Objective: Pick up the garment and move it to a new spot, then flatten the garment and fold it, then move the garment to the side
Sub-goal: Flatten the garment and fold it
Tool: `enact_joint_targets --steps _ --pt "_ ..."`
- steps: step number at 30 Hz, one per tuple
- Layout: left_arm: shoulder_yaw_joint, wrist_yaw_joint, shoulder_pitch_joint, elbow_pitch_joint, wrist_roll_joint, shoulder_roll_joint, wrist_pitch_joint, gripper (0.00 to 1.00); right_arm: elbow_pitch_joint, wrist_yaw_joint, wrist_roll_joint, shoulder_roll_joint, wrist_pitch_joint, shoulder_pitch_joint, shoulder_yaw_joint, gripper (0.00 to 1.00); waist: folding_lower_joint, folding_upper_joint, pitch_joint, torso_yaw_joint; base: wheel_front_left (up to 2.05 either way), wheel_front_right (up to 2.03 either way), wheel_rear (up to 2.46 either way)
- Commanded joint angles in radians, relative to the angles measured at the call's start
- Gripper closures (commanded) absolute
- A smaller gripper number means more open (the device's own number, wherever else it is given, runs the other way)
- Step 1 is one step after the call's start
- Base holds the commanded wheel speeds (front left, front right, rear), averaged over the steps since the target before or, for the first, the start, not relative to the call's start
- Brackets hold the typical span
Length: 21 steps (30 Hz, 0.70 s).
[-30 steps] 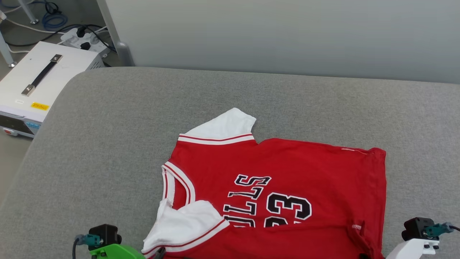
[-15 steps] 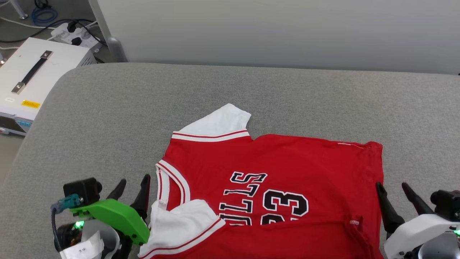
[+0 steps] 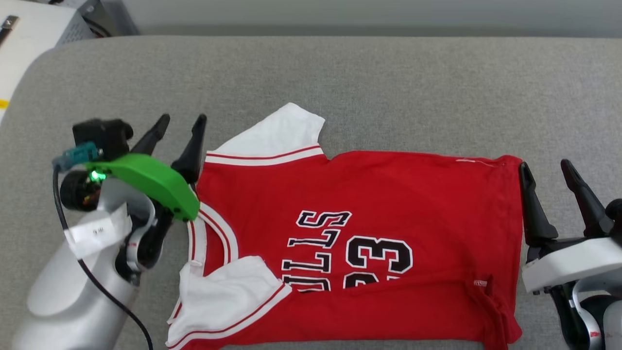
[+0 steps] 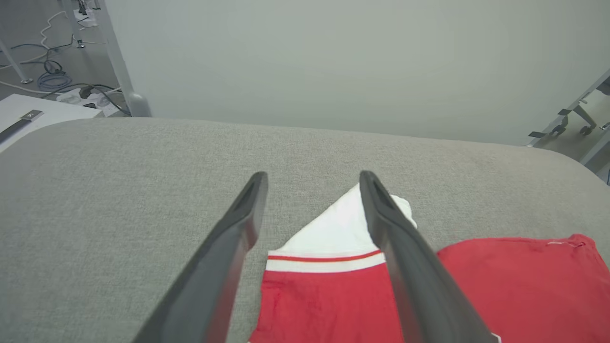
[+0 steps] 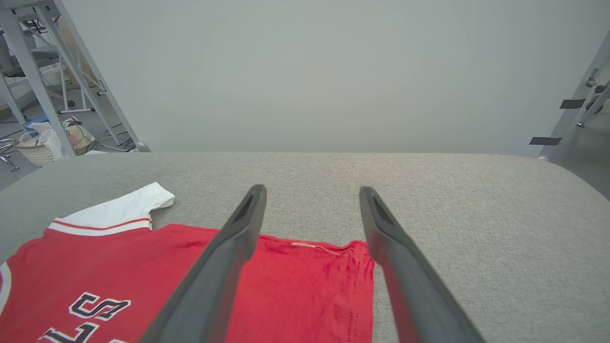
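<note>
On the gray counter (image 3: 388, 78) the red shirt (image 3: 388, 194) lies spread out, front side up. Next to its neck end the left pincer (image 3: 183, 117) stands wide open, holding nothing. Next to its bottom edge the right pincer (image 3: 544, 164) stands wide open and empty too.

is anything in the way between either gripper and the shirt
Nothing visible is in the way. The left gripper stands open right beside the shoulder end of the shirt, and the right gripper stands open at the hem edge. Around both there is just bare grey cushion.
</note>
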Motion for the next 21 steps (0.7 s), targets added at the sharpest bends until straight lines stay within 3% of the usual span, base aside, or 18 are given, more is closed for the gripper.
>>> enact_joint_targets --steps 1,10,16,21 --pt "-0.005 -0.024 -0.057 0.018 0.002 0.008 0.024 0.00 -0.011 0.000 -0.009 0.001 0.000 -0.027 0.002 0.00 0.0000 0.0000 0.092 -0.049 0.00 0.00 0.00" --pt "-0.059 -0.159 -0.328 0.189 -0.095 0.025 0.324 0.00 0.000 0.000 0.002 0.001 -0.019 -0.104 0.031 0.00 0.0000 0.0000 0.191 -0.125 0.00 0.00 0.00" --pt "-0.088 -0.183 -0.460 0.320 -0.163 0.042 0.559 0.00 0.030 0.000 0.019 0.005 -0.039 -0.136 0.057 0.00 0.0000 0.0000 0.237 -0.177 0.00 0.00 0.00" --pt "-0.111 -0.195 -0.524 0.397 -0.189 0.047 0.672 0.00 0.060 0.000 0.036 0.014 -0.059 -0.146 0.068 0.00 0.0000 0.0000 0.263 -0.214 0.00 0.00 0.00"
